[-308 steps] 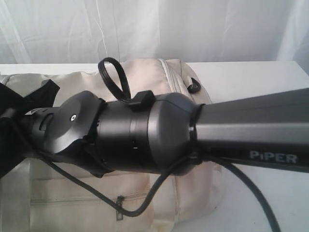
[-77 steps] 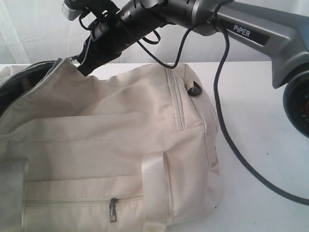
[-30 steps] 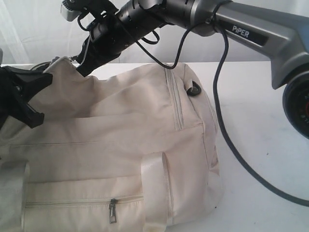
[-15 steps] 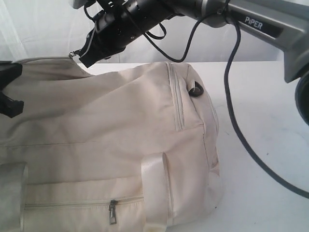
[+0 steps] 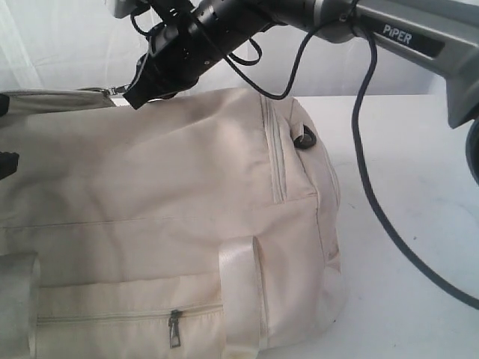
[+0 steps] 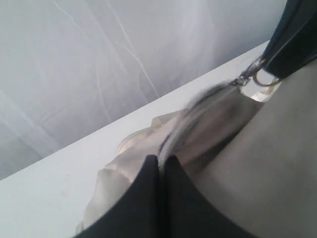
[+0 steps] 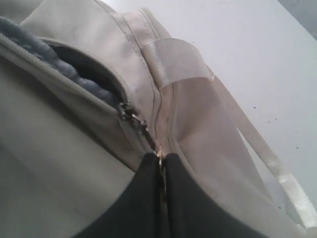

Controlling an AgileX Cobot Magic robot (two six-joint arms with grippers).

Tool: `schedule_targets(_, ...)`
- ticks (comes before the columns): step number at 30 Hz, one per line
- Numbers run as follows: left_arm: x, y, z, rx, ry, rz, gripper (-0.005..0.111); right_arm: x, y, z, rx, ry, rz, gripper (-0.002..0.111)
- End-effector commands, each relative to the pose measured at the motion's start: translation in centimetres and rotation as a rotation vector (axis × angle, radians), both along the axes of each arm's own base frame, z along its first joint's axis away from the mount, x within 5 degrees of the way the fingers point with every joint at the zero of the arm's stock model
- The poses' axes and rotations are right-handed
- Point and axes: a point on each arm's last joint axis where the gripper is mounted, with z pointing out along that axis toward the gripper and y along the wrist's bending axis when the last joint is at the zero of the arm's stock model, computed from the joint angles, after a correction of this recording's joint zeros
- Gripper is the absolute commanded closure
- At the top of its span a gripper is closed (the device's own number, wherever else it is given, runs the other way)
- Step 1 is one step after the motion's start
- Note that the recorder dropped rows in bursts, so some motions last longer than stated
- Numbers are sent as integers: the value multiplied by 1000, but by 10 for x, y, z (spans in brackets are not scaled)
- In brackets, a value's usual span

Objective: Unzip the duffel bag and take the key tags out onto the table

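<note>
Upper left, the zipper pull (image 5: 112, 91) of the duffel bag (image 5: 187, 187) is pinched by the right fingers (image 7: 143, 198); the left fingers (image 6: 138, 208) are pressed shut.

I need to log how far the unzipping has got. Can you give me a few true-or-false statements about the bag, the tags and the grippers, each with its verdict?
1. The right gripper is shut on a zipper pull of the duffel bag. True.
2. The key tags lie out on the table. False: no key tags show in any view.
3. The duffel bag is partly unzipped, showing grey lining. True.
4. A gripper holds the black D-ring. False: it hangs at the bag's end, with no gripper on it.
</note>
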Motion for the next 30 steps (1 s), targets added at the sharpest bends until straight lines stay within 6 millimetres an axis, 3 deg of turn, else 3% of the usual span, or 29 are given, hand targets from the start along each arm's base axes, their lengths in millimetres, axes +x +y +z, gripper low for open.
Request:
schedule_targets(1, -5, 11, 3, -30, 29, 112, 107, 41, -44, 0, -98, -143, -140, 108)
schedule_targets(10, -5, 12, 2, -29, 36, 122, 107, 42, -48, -1, -118, -121, -133, 108)
schedule_targets(17, -5, 13, 1, -25, 46, 136, 107, 45, -70, -5, -202, -41, -117, 108)
schedule_targets(26, -5, 15, 0, -20, 55, 149, 107, 45, -107, 39, -137, -87, -186, 108)
schedule_targets(30, -5, 15, 0, -20, 55, 149, 107, 40, -119, 49, -149, -71, -184, 108)
